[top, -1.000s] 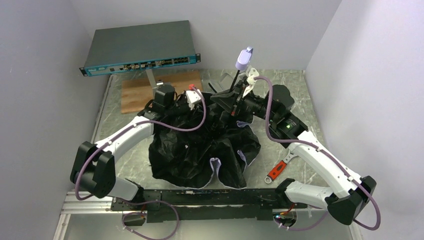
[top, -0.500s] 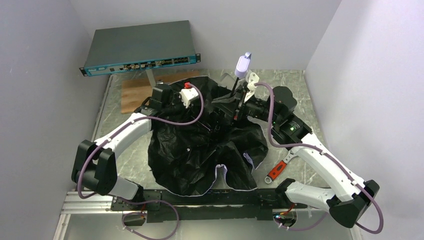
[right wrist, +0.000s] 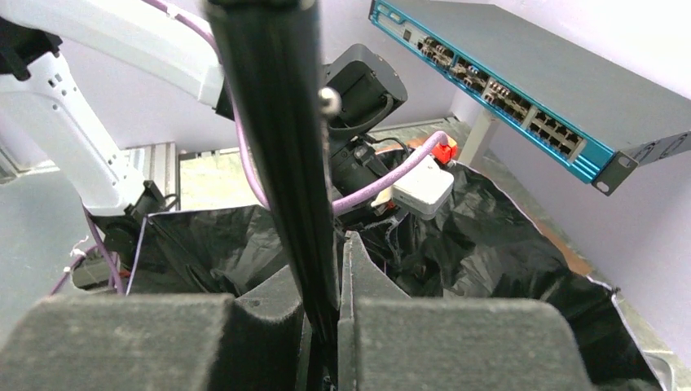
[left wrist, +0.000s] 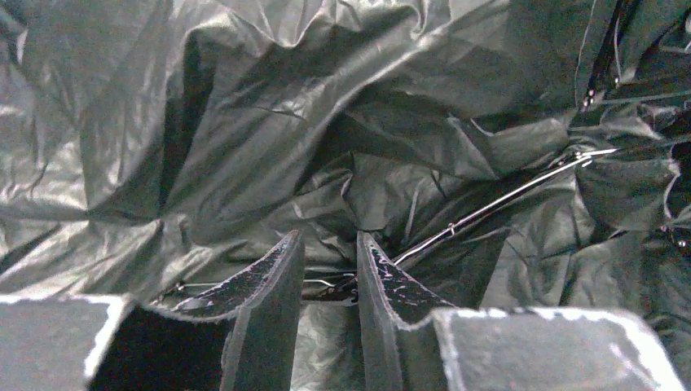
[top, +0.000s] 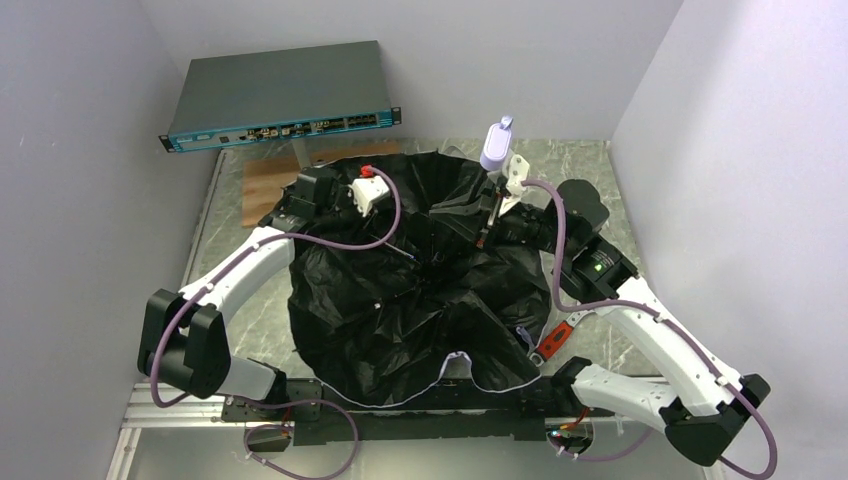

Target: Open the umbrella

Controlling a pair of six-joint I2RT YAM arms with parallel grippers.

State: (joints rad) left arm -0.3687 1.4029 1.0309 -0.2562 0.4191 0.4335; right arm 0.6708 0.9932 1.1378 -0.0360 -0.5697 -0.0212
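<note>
The umbrella's canopy lies spread wide over the table, black inside facing up, with a pale edge at the front. Its thin black shaft rises to the lavender handle at the back. My right gripper is shut on the shaft, which stands between its fingers. My left arm reaches in over the canopy. In the left wrist view the left gripper is nearly closed, with nothing held between the fingers, thin metal ribs of the umbrella beyond the fingertips and crumpled black fabric all around.
A grey network switch stands on a post at the back left, above a brown board. A red-handled wrench lies just off the canopy's right edge. White walls close in on three sides, and a black rail runs along the front.
The canopy has spread outward from a bunched heap to a wide disc. The handle and right gripper have shifted right, the shaft more upright. The left wrist has drawn back-left.
</note>
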